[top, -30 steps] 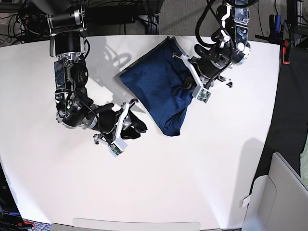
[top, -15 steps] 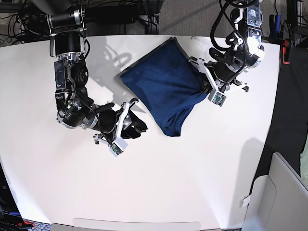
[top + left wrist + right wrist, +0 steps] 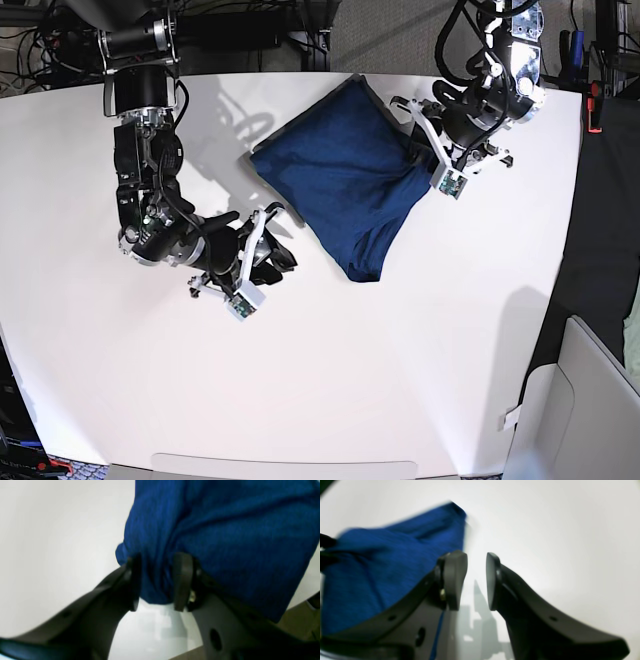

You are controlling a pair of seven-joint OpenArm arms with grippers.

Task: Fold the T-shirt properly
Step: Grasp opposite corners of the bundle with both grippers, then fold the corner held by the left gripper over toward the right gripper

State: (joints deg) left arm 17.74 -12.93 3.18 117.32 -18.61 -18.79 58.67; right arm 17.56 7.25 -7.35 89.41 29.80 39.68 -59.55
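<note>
- Blurring smears both wrist views, so the weave and edges of the T-shirt [image 3: 345, 185] are hard to make out there; only its deep blue colour reads clearly.
- From the base view, the T-shirt lies bunched in a rough folded heap on the white table [image 3: 350, 380], toward the far side, with a narrow tail drooping toward the table's middle.
- Its far right corner disappears behind the left gripper [image 3: 432, 163], so how that edge lies cannot be told from above.
- Seen from the left wrist, the left gripper [image 3: 156, 581] has a gathered wad of blue fabric between its two dark fingers [image 3: 183, 580]; the jaws stand partly apart with cloth filling the gap. Whether they press on it firmly or sit loosely around it I cannot tell.
- Sleeves and collar cannot be picked out in any view; the garment shows as one crumpled mass.
- The right gripper [image 3: 262, 262] is raised well above the table just beside the T-shirt's near left edge, apart from it in the base view.
- Seen from the right wrist, the right gripper [image 3: 476, 580] has its jaws a narrow gap apart with only bare table showing between them; blue cloth lies off to one side, behind one finger [image 3: 452, 577], not between the two.
- No container shows in any view.
</note>
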